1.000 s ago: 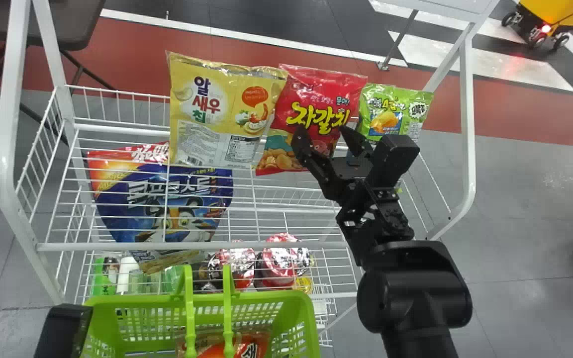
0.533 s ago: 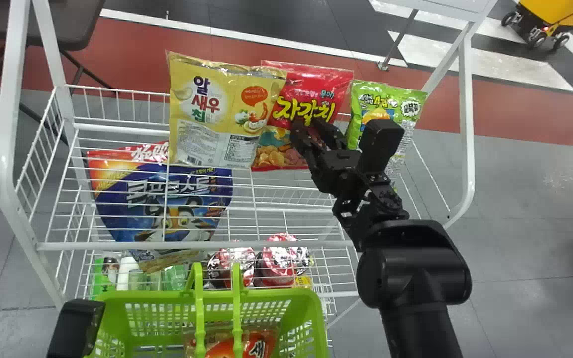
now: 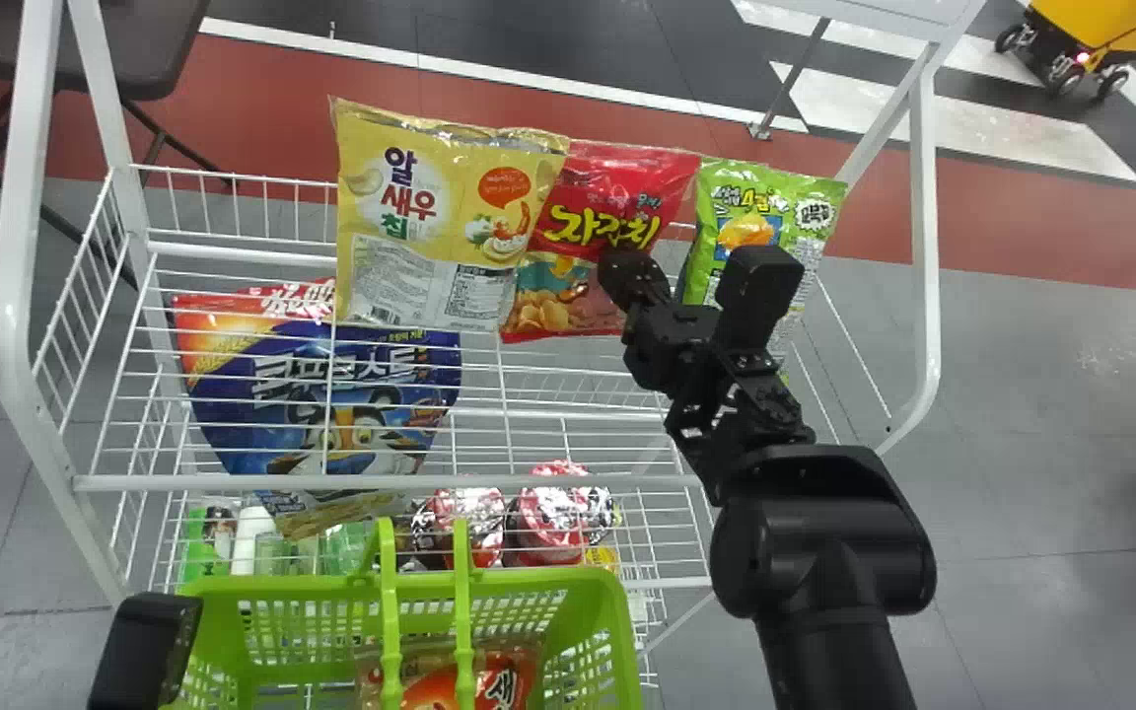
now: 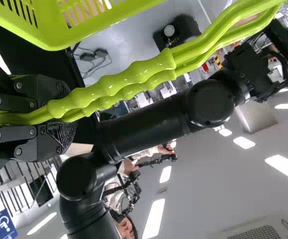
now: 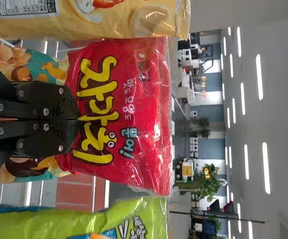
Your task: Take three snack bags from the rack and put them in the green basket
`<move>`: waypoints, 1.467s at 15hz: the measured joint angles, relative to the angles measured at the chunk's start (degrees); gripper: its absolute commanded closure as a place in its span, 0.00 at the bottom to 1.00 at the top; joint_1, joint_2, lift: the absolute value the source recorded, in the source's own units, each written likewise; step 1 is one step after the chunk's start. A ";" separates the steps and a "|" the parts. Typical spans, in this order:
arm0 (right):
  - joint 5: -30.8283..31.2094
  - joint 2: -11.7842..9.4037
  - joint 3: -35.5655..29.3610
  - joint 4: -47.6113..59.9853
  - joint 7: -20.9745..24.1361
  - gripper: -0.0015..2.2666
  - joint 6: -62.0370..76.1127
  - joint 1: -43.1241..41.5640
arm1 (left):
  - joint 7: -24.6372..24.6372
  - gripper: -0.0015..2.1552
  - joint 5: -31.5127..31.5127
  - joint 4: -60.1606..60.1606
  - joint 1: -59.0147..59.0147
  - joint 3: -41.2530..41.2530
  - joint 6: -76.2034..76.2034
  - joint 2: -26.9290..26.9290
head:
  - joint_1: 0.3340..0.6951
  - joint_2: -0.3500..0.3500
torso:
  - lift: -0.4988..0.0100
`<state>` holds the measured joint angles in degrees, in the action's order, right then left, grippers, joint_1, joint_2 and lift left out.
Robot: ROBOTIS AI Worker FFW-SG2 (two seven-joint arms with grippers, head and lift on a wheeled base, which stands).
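My right gripper point(image 3: 632, 271) is at the middle of the red snack bag point(image 3: 612, 187), between the yellow bag point(image 3: 430, 217) and the green bag point(image 3: 765, 212) on the rack point(image 3: 262, 485). In the right wrist view the right gripper point(image 5: 76, 119) has its fingers together, pinching the front of the red bag point(image 5: 119, 99). At the lower left, part of the left gripper point(image 3: 144, 651) stands beside the green basket point(image 3: 578, 592). In the left wrist view the left gripper point(image 4: 59, 112) is shut on the basket's handles point(image 4: 129, 82). An orange snack bag point(image 3: 499, 680) lies in the basket.
A blue cereal bag point(image 3: 331, 385) lies on the rack left of centre, below the yellow bag. Cups point(image 3: 553, 518) and bottles stand on the lower shelf. White posts point(image 3: 926, 247) frame the rack at both sides.
The right gripper has moved slightly left and its spread fingers have shut on the red bag. The red and green bags have shifted left. The basket has swayed a little.
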<state>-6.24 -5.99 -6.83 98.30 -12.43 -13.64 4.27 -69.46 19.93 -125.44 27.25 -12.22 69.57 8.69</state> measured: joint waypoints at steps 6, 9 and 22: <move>-2.61 0.18 -2.14 3.56 -0.45 0.95 1.36 2.66 | 0.22 0.89 -0.55 -0.43 -0.09 -0.22 0.24 0.01 | 1.00 0.00 | 0.95; -4.89 0.18 -2.12 8.34 -0.58 0.95 1.58 5.52 | 0.92 0.89 -0.83 -0.58 -0.14 -0.44 0.46 -0.02 | 1.00 0.00 | 0.95; -11.31 0.27 -3.30 23.50 0.76 0.95 -1.53 13.92 | 1.44 0.89 -1.81 -0.87 -0.13 -1.39 1.40 -0.18 | 1.00 0.00 | 0.95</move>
<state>-17.54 -5.72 -10.13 121.80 -11.67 -15.17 18.19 -68.03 18.12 -126.30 27.12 -13.61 70.97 8.51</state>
